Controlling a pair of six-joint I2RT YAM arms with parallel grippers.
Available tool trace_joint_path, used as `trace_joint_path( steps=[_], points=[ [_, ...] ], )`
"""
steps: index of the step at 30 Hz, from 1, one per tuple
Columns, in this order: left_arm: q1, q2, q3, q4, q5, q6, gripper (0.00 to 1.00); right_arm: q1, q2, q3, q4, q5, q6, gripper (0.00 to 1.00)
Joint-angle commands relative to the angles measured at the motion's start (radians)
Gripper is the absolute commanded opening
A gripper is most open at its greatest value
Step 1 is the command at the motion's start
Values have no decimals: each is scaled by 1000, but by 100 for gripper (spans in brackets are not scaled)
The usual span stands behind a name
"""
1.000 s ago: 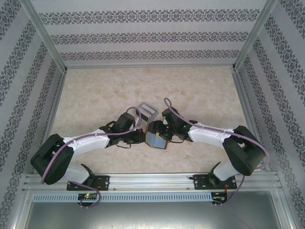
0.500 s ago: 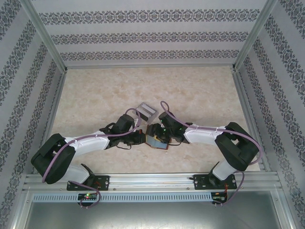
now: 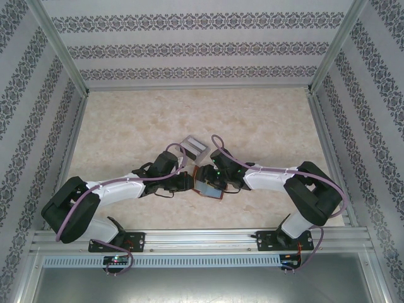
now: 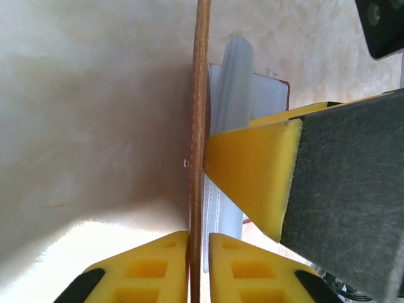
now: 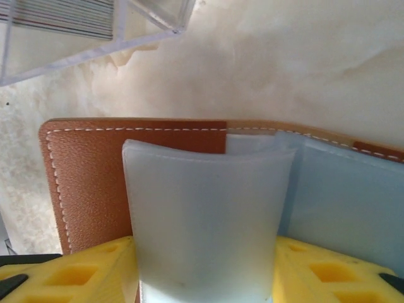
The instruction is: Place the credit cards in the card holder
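Observation:
The orange-brown card holder (image 3: 209, 187) lies open between the two arms, its grey inside facing up. My left gripper (image 4: 199, 255) is shut on its brown cover (image 4: 201, 113), which the left wrist view shows edge-on and upright. My right gripper (image 5: 205, 274) is shut on a bowed bundle of pale translucent sleeves (image 5: 202, 214) from the holder, with the stitched brown cover (image 5: 95, 170) behind. The credit cards (image 5: 63, 19) sit stacked on edge in a clear tray (image 3: 192, 146) just beyond the grippers. One right finger (image 4: 252, 170) crosses the left wrist view.
The marble-look table (image 3: 252, 120) stretches open behind and to both sides of the arms. Patterned walls and an aluminium frame (image 3: 63, 63) close in the workspace. The clear tray's corner (image 5: 158, 19) stands close above the holder in the right wrist view.
The right arm has lowered slightly and its gripper has settled further onto the open holder. The left gripper has kept its hold on the cover with little movement.

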Motion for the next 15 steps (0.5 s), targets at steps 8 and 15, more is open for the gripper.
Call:
trace_joint_path(
  steps=[8,15],
  points=[
    [8,22,3,32,13,13,22,-2,1,-44,24,23,-21,48],
    [8,72,10,85,77,1,25,-12,-37,-50,67,5,-56,48]
  ],
)
